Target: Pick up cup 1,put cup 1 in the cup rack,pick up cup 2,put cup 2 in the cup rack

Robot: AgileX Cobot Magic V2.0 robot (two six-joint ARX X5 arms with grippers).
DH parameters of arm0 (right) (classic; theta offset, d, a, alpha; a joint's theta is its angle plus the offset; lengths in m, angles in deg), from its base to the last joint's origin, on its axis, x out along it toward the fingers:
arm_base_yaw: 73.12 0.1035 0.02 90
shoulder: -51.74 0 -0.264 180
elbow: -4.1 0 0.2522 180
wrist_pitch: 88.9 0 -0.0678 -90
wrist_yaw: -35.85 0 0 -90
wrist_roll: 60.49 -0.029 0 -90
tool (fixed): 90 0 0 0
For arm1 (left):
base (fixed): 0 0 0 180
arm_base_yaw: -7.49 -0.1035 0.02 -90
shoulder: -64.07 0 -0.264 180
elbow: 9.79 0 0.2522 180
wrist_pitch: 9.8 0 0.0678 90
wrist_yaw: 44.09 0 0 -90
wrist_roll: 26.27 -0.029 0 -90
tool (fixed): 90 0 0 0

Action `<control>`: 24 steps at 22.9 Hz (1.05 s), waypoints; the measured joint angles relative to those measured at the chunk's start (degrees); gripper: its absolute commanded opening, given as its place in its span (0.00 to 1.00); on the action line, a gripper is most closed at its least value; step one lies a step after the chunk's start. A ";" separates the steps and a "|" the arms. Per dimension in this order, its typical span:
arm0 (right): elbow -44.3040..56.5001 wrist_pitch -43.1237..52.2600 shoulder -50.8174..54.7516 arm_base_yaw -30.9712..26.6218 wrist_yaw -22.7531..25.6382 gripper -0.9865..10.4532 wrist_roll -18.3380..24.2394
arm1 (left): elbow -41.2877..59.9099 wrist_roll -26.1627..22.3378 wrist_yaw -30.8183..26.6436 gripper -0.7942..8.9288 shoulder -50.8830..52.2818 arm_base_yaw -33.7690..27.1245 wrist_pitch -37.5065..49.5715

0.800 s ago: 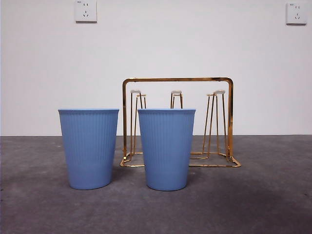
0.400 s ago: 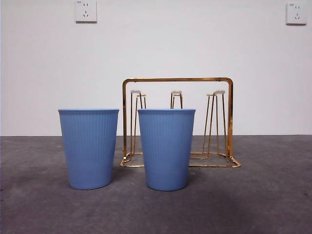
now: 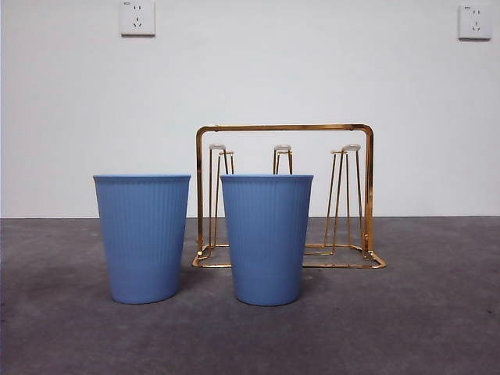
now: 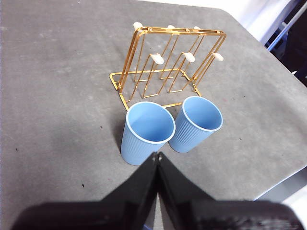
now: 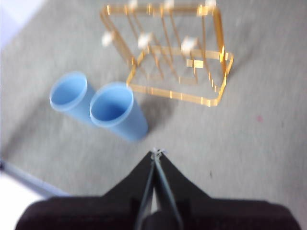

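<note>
Two blue ribbed cups stand upright on the grey table, one on the left [image 3: 143, 237] and one in the middle [image 3: 266, 238]. The gold wire cup rack [image 3: 285, 199] stands just behind them, with no cup on its white-tipped pegs. My left gripper [image 4: 157, 155] is shut and empty, held above the table short of the nearer cup [image 4: 147, 132], with the other cup [image 4: 196, 123] beside it and the rack [image 4: 168, 67] beyond. My right gripper [image 5: 156, 153] is shut and empty, high above the cups [image 5: 116, 111] [image 5: 71, 96] and the rack [image 5: 177, 57].
A white wall with two sockets [image 3: 137, 17] [image 3: 475, 21] rises behind the table. The table's edge [image 4: 283, 177] runs near the cups in the left wrist view and also shows in the right wrist view [image 5: 29, 179].
</note>
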 measured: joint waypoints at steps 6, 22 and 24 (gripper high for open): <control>-1.99 -2.69 -2.54 0.00 0.00 0.09 1.99 | -0.55 -0.76 0.11 0.08 -1.62 1.62 -0.39; -4.63 -2.62 -11.61 2.29 -3.08 0.49 1.97 | -0.59 0.07 10.64 0.66 -6.56 1.70 2.01; -7.43 -2.64 -15.50 5.31 -2.97 0.47 1.95 | -0.59 0.90 13.20 0.66 -6.84 1.70 3.58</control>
